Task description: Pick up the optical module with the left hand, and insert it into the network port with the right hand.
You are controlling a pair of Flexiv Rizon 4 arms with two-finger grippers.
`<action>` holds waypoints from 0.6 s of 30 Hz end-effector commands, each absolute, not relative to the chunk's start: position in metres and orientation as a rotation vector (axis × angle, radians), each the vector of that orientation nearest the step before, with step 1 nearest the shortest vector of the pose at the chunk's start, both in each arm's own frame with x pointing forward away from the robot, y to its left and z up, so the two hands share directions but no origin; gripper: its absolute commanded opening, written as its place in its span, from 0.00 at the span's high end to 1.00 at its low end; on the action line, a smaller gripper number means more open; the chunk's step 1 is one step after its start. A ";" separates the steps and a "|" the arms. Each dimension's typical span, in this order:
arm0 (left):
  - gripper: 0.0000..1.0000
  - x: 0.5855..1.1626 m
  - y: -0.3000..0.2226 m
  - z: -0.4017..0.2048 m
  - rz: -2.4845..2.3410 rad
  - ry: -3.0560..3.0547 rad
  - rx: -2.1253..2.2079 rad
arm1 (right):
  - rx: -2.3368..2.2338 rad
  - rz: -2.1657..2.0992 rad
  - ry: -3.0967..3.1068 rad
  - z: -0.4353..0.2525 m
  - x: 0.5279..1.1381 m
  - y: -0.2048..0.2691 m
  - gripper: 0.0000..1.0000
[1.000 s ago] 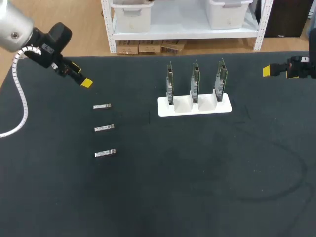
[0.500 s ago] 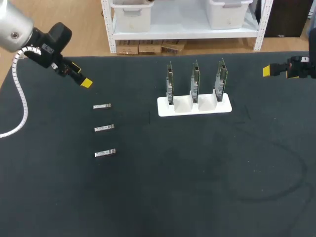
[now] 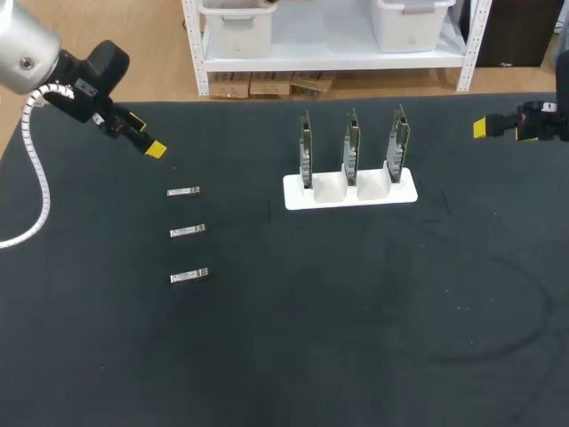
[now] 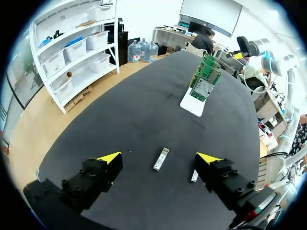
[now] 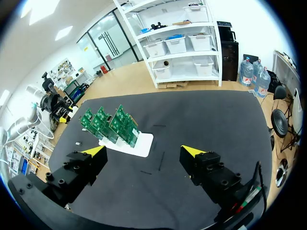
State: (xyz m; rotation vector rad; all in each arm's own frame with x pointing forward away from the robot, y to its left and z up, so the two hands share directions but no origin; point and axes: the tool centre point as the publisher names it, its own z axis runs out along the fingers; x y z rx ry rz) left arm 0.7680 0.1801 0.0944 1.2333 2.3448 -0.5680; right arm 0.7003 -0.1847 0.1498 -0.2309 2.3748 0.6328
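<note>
Nothing has shifted since the earlier frames, and both arms hold still. The left end effector [image 4: 159, 157], fingers spread wide and empty, hovers over the matte black table [image 3: 356, 338] near three small, flat silver metal optical modules [image 3: 188, 231] lying in a column. The right end effector [image 5: 143, 151], likewise spread and empty, hangs well apart from the smooth white holder [image 3: 350, 194] carrying three upright green circuit boards [image 3: 352, 142].

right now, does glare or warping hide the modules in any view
Head view: even light, no glare; the optical modules show bright against the dark table. Left wrist view: the table edge bows, but one module is plain under the left hand. Right wrist view: bowed too; modules too small to tell.
</note>
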 end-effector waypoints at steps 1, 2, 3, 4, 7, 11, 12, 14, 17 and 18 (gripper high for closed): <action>0.00 0.770 0.180 0.094 -0.547 2.332 1.254 | -0.230 0.631 2.375 0.150 0.700 -0.185 0.00; 0.00 0.772 0.179 0.095 -0.528 2.322 1.278 | -0.230 0.631 2.375 0.150 0.700 -0.185 0.00; 0.00 0.774 0.179 0.095 -0.490 2.310 1.313 | -0.230 0.631 2.375 0.150 0.700 -0.185 0.00; 0.00 0.775 0.179 0.095 -0.467 2.302 1.336 | -0.230 0.631 2.375 0.150 0.700 -0.185 0.00; 0.00 0.779 0.181 0.094 -0.428 2.294 1.385 | -0.230 0.631 2.375 0.150 0.700 -0.185 0.00; 0.00 0.781 0.186 0.093 -0.389 2.305 1.418 | -0.230 0.631 2.375 0.150 0.700 -0.185 0.00; 0.00 0.781 0.188 0.093 -0.392 2.294 1.430 | -0.230 0.631 2.375 0.150 0.700 -0.185 0.00; 0.00 0.779 0.190 0.091 -0.392 2.291 1.453 | -0.230 0.631 2.375 0.150 0.700 -0.185 0.00; 0.00 0.772 0.193 0.084 -0.382 2.297 1.497 | -0.230 0.631 2.375 0.150 0.700 -0.185 0.00; 0.00 0.770 0.194 0.080 -0.386 2.312 1.511 | -0.230 0.631 2.375 0.150 0.700 -0.185 0.00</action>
